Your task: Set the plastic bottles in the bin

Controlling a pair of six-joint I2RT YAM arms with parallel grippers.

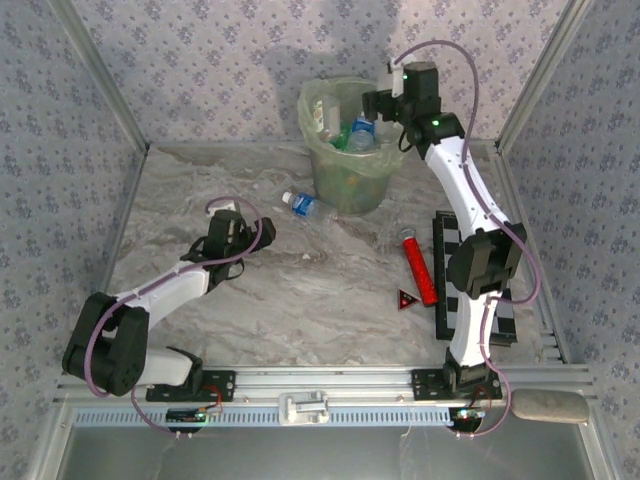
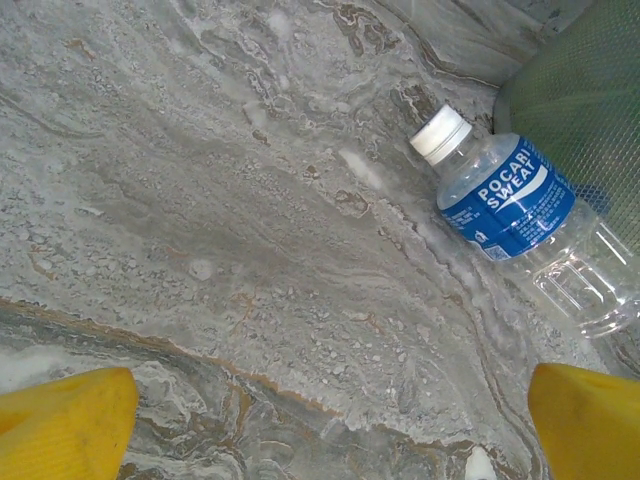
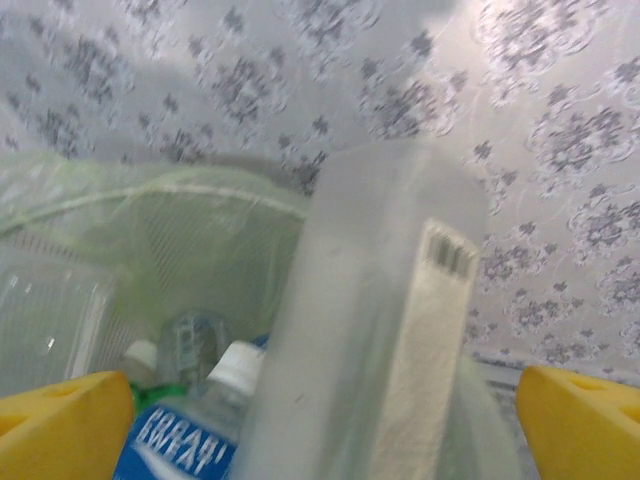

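Note:
The bin (image 1: 348,160) is a pale green lined bucket at the back of the table, holding several plastic bottles (image 1: 360,133). One clear bottle with a blue label (image 1: 308,206) lies on the table just left of the bin. In the left wrist view this bottle (image 2: 520,215) lies ahead and to the right, white cap away from me, against the bin (image 2: 585,95). My left gripper (image 1: 228,230) (image 2: 325,440) is open over bare table. My right gripper (image 1: 379,105) (image 3: 320,430) is open above the bin's right side. A blurred pale bottle with a barcode strip (image 3: 380,320) stands between its spread fingers, untouched.
A red tube (image 1: 418,265) and a small red triangle (image 1: 406,299) lie right of centre, beside a black striped board (image 1: 446,262). Patterned walls close the back and sides. Inside the bin, a blue-labelled bottle (image 3: 175,445) lies below my right gripper.

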